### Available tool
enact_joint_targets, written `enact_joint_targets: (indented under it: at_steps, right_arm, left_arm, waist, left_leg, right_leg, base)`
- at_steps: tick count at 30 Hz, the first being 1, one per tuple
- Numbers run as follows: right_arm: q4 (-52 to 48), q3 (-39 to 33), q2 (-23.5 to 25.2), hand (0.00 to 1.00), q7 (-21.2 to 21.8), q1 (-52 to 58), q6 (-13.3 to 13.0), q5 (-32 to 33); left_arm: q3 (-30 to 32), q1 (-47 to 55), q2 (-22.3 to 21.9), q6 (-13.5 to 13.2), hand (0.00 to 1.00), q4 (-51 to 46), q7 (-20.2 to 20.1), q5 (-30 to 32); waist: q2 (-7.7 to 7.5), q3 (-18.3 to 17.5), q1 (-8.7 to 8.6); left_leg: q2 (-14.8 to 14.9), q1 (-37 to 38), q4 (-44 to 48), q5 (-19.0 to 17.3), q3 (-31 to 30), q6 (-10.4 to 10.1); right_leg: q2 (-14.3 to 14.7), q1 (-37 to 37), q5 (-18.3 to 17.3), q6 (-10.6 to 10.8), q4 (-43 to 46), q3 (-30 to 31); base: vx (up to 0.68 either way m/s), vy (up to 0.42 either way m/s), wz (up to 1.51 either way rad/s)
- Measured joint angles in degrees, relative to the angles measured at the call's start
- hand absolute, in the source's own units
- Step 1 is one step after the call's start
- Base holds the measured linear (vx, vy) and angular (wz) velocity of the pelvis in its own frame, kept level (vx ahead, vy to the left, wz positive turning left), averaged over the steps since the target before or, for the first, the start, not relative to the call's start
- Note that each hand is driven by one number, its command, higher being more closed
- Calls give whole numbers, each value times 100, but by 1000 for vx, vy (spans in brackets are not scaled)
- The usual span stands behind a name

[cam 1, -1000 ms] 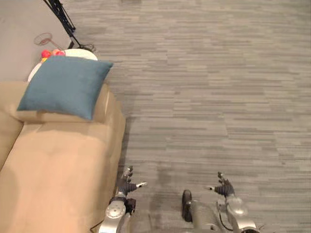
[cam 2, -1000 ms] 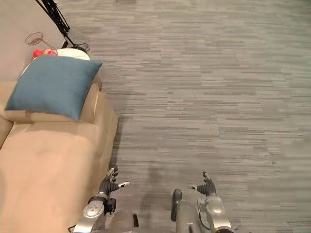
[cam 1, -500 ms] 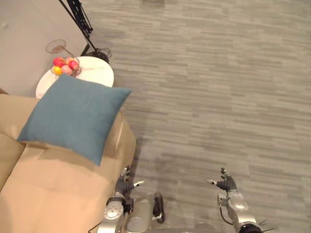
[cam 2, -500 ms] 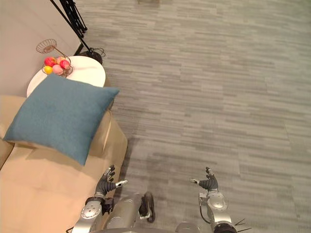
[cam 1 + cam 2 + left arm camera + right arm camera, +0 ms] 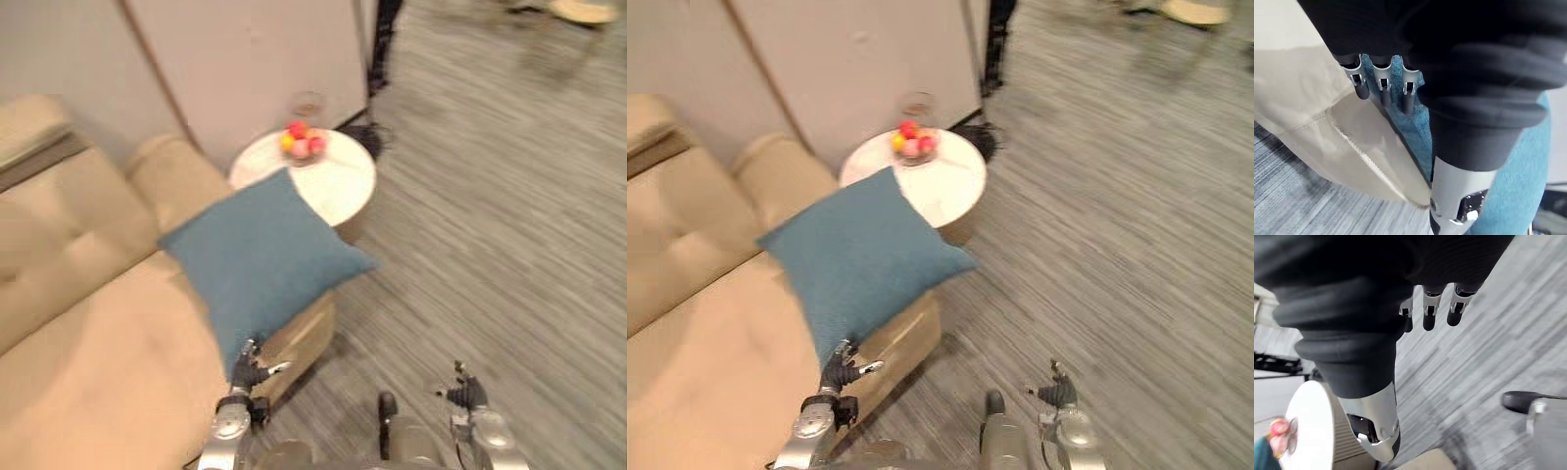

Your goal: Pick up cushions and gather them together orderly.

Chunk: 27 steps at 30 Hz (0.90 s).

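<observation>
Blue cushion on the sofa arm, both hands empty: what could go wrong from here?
1. The cushion overhangs the sofa arm toward the floor; a nudge from the open left hand at its lower corner might tip it off.
2. Its far corner lies close to the side table with the fruit bowl; a sweeping lift may knock the bowl.
3. The right hand hangs over the floor, so a one-handed grasp may slip.

One blue cushion (image 5: 260,264), one beige sofa (image 5: 88,343), one round white table (image 5: 341,188), one bowl of fruit (image 5: 302,143)
</observation>
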Motion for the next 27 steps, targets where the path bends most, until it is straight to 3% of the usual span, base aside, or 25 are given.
enact_joint_targets:
  at_steps: [1,4,5,6,7,11,15,18,20,22,25,27]
  right_arm:
    - [-42,1,9,0,-17,-7,-14,30]
    - [-98,-16,154,0,-53,-18,-107,124]
    - [-100,-84,157,0,-57,-38,-151,130]
    - [-99,-131,145,0,-55,-31,-161,133]
    - [-14,-215,150,0,-65,-48,-156,144]
    - [68,-254,382,0,-64,-53,-94,262]
    - [127,-461,382,0,-77,-86,-85,300]
    - [139,-569,368,0,-166,-228,-78,291]
    - [137,-612,341,0,-177,-236,-74,279]
    - [136,-623,282,0,-190,-219,-70,243]
    - [4,-671,219,0,-254,-211,-68,239]
    - [-285,-868,138,0,-329,-137,-70,222]
  left_arm:
    - [35,4,-38,0,0,-6,0,-32]
    - [69,24,-2,1,0,-5,-6,-164]
    - [63,14,12,1,0,0,-7,-175]
    - [61,26,12,1,0,1,-8,-176]
    - [61,8,72,6,0,79,-7,-175]
    - [66,66,398,34,0,129,-9,-146]
    - [78,278,547,40,0,133,-5,-134]
    - [73,349,644,38,0,102,-14,-125]
    - [73,416,720,40,0,104,-12,-113]
    - [78,398,774,39,0,102,-5,-110]
    - [119,230,903,32,0,65,9,-111]
    - [146,153,910,7,0,71,17,-112]
  waist:
    - [-44,28,6]
    - [-170,49,37]
    - [-175,40,98]
    - [-134,14,105]
    - [-77,-45,115]
    - [-332,-9,140]
    - [-354,-8,139]
    - [-567,40,93]
    - [-692,63,-55]
    - [-685,73,-179]
    - [-677,67,-289]
    - [-699,28,-466]
  left_leg:
    - [89,-126,148,42,186,-50]
    - [840,-521,284,-133,2025,268]
    - [1063,-581,-257,-13,2972,417]
    - [1140,-605,-526,306,3299,560]
    - [1123,-671,-803,380,3685,619]
    - [795,-805,-1105,512,3863,762]
    - [544,-518,-1356,570,3889,854]
    - [311,-389,-1491,362,4061,948]
    - [210,-289,-1468,281,4039,1019]
    - [245,-186,-1478,265,3966,1046]
    - [410,-171,-1471,253,3845,980]
    - [487,-182,-1291,251,3668,822]
  right_leg:
    - [-27,114,-27,-41,-49,-114]
    - [-169,896,-68,-100,-539,-792]
    - [-261,1046,-92,-43,-643,-1106]
    - [-272,1057,-133,25,-658,-1216]
    - [-358,1082,-205,155,-733,-1437]
    - [-580,1173,-88,364,-1014,-1819]
    - [-800,1262,-125,424,-814,-1779]
    - [-1238,766,-713,492,334,-1489]
    - [-1384,569,-860,320,934,-1131]
    - [-1317,267,-842,62,1421,-769]
    - [-726,74,-947,246,725,-73]
    - [-408,208,-421,375,149,221]
  base:
    - [243,-211,193]
    - [144,-84,156]
    - [90,-7,124]
    - [72,101,129]
    - [53,134,101]
    - [16,149,70]
    - [-9,89,8]
    - [-117,34,-16]
    - [-71,-4,-2]
    - [36,-3,11]
    - [58,-69,14]
    - [124,-128,37]
